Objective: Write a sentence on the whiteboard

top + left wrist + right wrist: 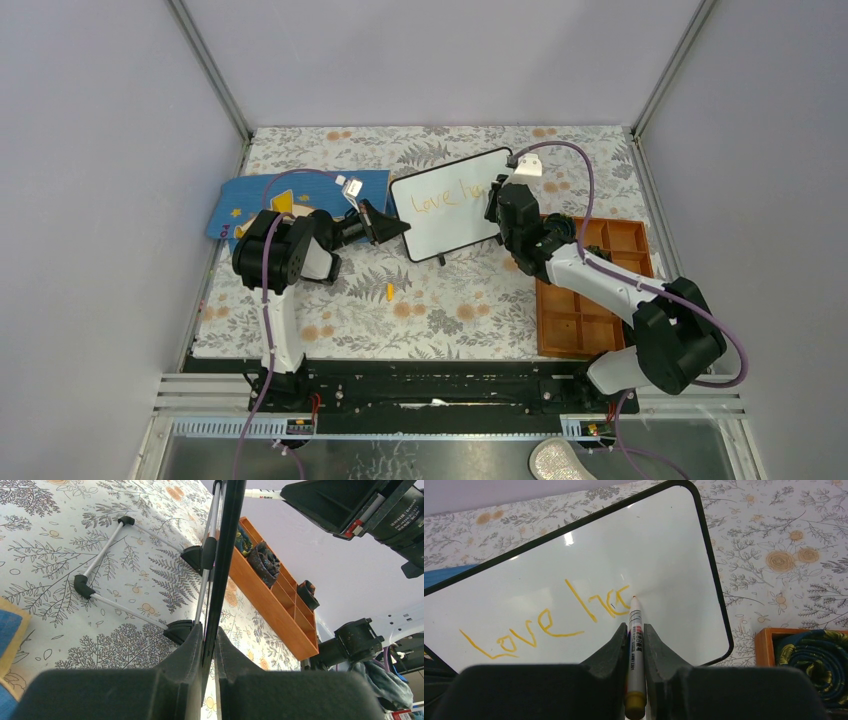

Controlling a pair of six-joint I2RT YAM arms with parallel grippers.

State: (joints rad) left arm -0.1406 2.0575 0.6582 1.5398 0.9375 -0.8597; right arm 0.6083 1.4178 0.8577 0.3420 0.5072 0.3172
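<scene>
Whiteboard [226,555] edge sits pinched between your left gripper's [209,632] closed jaws, probably to brace it against pen pressure; your right gripper [636,630] clamps the marker [635,642], tip just ahead of its jaws, touching the unfinished sentence [549,622].

Upright whiteboard [450,225] centre; tray [541,322] at right

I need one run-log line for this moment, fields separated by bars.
phase: writing | left pincer: shut on whiteboard edge | right pincer: shut on marker, tip at whiteboard | sentence: "Love ha", unfinished
</scene>
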